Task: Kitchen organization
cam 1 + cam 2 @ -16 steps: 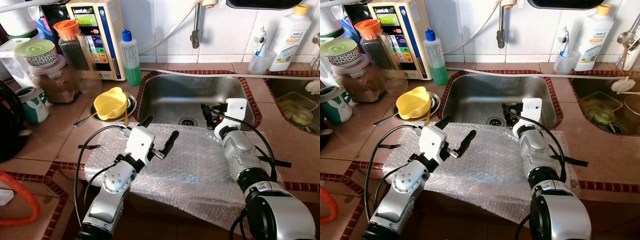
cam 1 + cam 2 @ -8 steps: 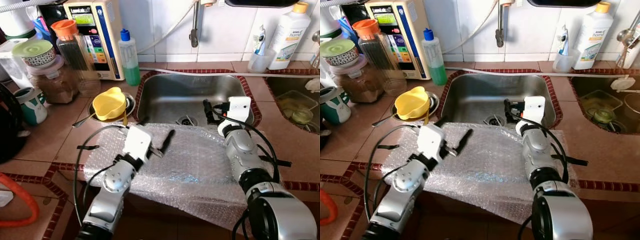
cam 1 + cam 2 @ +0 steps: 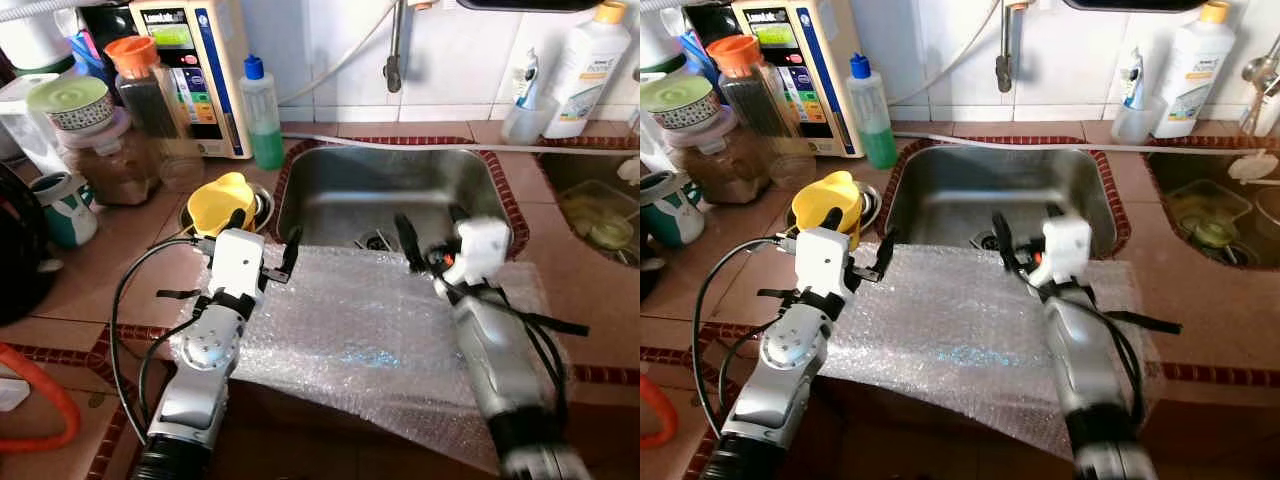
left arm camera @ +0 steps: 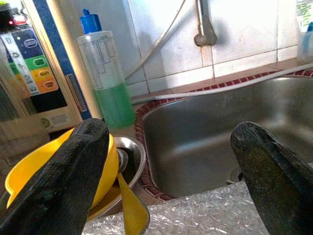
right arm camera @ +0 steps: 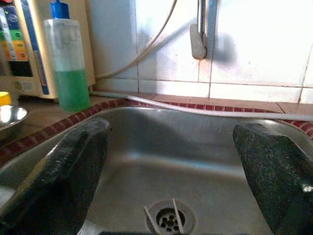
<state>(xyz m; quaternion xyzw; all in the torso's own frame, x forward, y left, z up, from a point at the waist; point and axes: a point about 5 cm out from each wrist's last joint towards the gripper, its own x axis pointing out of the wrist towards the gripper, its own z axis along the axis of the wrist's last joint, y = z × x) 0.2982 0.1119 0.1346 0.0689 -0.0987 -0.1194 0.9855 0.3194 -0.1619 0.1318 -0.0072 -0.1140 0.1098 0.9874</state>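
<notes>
Terracotta tiles are covering the surface (image 3: 80, 270), and along its back edge, from the left corner inward, jars, a water purifier (image 3: 190, 70) and a bottle of green liquid (image 3: 261, 112) are standing against the wall. Just in front of the bottle, a yellow bowl (image 3: 220, 205) is sitting in a small steel bowl (image 3: 262, 207) right beside the sink's left rim. A sheet of bubble wrap (image 3: 360, 325) is lying over the front edge of the surface and the near rim of the steel sink (image 3: 390, 190).

The left gripper (image 3: 264, 255) is hovering over the sheet's left end, close to the yellow bowl, its forearm angled up from the front edge and its fingers (image 4: 68, 181) spread wide, holding nothing. The left wrist view is looking between them at the sink, with the yellow bowl and the steel one off to the left. Farther right, the right gripper (image 3: 428, 240) is reaching over the sheet's far edge toward the sink, blurred, its fingers (image 5: 73, 166) likewise wide apart and empty, with the drain between them in the right wrist view.

This looks like an approach step, with nothing grasped yet. The yellow bowl seems the likely target for the left arm; the next move would call for lowering over its rim and closing without tipping the steel bowl. What the right arm is after I cannot tell.
</notes>
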